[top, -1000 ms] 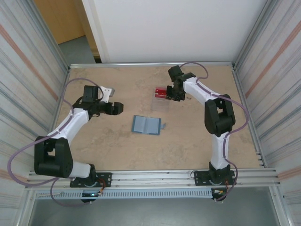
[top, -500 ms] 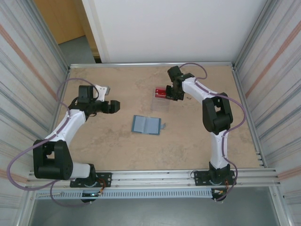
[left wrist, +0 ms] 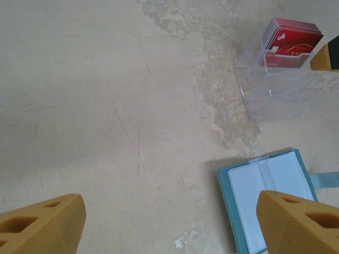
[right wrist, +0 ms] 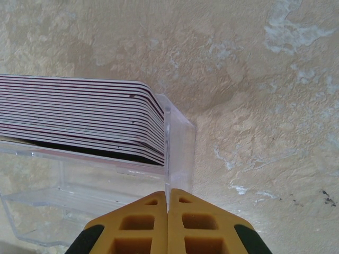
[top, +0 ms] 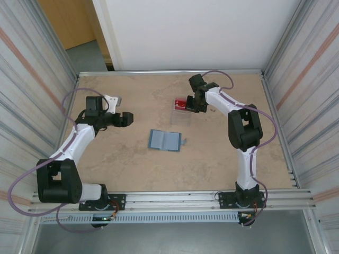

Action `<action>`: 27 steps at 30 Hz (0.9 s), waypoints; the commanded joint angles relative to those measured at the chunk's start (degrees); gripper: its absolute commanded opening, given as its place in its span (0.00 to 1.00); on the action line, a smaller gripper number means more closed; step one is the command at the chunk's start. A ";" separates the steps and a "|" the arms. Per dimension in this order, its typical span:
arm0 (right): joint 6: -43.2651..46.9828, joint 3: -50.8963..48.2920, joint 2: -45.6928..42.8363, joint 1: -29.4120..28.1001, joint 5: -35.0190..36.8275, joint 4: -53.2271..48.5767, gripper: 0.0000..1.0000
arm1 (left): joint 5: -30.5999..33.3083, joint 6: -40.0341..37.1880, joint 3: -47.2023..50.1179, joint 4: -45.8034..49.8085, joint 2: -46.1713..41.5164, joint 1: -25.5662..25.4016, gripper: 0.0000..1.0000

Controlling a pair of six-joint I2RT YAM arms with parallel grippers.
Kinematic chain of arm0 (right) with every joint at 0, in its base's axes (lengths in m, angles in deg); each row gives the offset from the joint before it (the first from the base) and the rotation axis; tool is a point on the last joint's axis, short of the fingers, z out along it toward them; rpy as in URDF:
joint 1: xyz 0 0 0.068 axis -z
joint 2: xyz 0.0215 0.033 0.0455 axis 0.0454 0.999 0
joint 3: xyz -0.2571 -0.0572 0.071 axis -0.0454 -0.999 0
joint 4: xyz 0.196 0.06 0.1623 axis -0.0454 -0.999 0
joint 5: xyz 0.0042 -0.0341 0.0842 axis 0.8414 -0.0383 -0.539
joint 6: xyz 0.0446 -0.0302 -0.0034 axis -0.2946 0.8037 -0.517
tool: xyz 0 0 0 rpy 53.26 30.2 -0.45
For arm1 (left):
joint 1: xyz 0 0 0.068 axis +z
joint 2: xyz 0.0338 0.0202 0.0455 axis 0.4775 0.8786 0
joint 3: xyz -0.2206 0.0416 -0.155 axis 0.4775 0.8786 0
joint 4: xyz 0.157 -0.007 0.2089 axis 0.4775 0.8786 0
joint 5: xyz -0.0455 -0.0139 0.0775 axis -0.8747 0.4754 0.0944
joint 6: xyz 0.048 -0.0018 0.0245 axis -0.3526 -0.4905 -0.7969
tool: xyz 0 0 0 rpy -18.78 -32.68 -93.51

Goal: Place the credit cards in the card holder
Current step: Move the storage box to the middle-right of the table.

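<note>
A stack of red credit cards (top: 181, 102) (left wrist: 292, 36) (right wrist: 79, 114) stands at the far end of a clear plastic case (top: 182, 114) (left wrist: 278, 90) (right wrist: 179, 143). My right gripper (top: 199, 105) (right wrist: 168, 193) is shut on the thin side wall of that case, right beside the cards. The teal card holder (top: 164, 140) (left wrist: 265, 197) lies open and flat on the table, its pale pockets facing up. My left gripper (top: 127, 119) (left wrist: 169, 214) hangs open over bare table to the left of the card holder, with nothing between its fingers.
The wooden table (top: 132, 164) is fenced by a metal frame and corrugated side walls (top: 37, 106). The card holder's snap tab (top: 184, 141) sticks out on its right. A yellow fingertip of the right gripper (left wrist: 329, 55) shows beside the case.
The right gripper has closed its fingers onto the clear case's wall. The left arm has drawn slightly back and to the left, still open.
</note>
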 commanded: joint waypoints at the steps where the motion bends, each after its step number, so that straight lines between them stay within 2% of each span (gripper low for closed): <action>1: -1.26 -2.21 -1.32 1.32 2.22 -1.44 0.00 | -1.40 -0.66 0.97 -0.38 -1.93 0.51 0.85; 8: -1.19 -6.96 -5.75 1.78 3.56 -1.39 0.00 | -1.81 -0.45 1.07 -0.62 -1.95 0.85 0.85; 15: -2.36 -15.79 -13.10 2.17 3.91 0.00 0.00 | -2.00 -0.38 1.00 -0.72 -1.85 0.93 0.85; 24: -10.81 -33.79 -26.15 1.28 5.83 7.24 0.02 | -5.05 -2.33 0.18 0.21 -1.56 0.98 0.87; 27: -13.84 -38.49 -29.67 -0.17 6.21 10.28 0.19 | -6.54 -3.70 0.05 0.26 -1.93 1.02 0.88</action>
